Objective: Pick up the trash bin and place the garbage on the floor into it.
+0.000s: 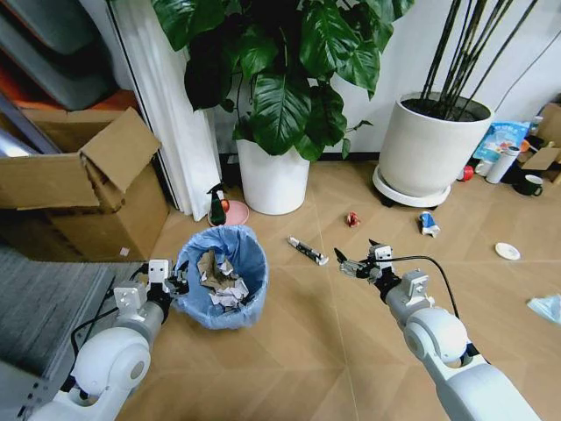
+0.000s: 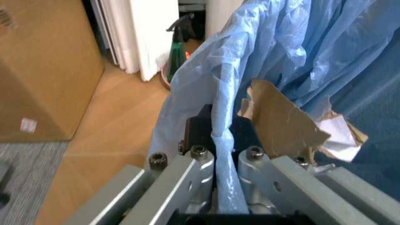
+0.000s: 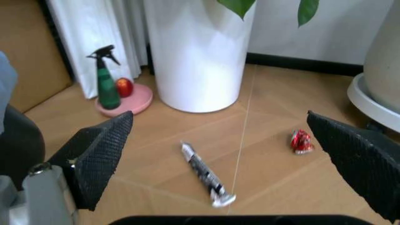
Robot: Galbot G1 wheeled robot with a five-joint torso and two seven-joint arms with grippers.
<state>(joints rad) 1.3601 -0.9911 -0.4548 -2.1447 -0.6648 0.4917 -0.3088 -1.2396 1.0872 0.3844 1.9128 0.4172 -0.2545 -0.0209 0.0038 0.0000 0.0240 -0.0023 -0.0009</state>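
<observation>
The trash bin point(image 1: 219, 276), lined with a crinkly light-blue bag, stands on the wood floor with paper and cardboard scraps point(image 2: 284, 123) inside. My left gripper point(image 1: 175, 285) is shut on its rim, one finger on each side of the bag-covered wall point(image 2: 224, 154). My right gripper point(image 1: 355, 263) hovers open to the bin's right, well above the floor. Garbage lies near it: a white-and-black tube point(image 1: 307, 251) point(image 3: 205, 176) below its spread fingers point(image 3: 100, 154), a red wrapper point(image 1: 351, 219) point(image 3: 301, 141), a blue-white piece point(image 1: 428, 224), a white lid point(image 1: 507, 251) and a light-blue mask point(image 1: 548, 307).
Cardboard boxes point(image 1: 88, 184) and a grey mat point(image 1: 35, 307) stand to the left. Two big white plant pots point(image 1: 273, 180) point(image 1: 429, 145) line the back wall. A green spray bottle point(image 1: 216, 206) on a pink dish sits behind the bin. A thermos point(image 1: 502, 164) and mug point(image 1: 529, 184) are far right.
</observation>
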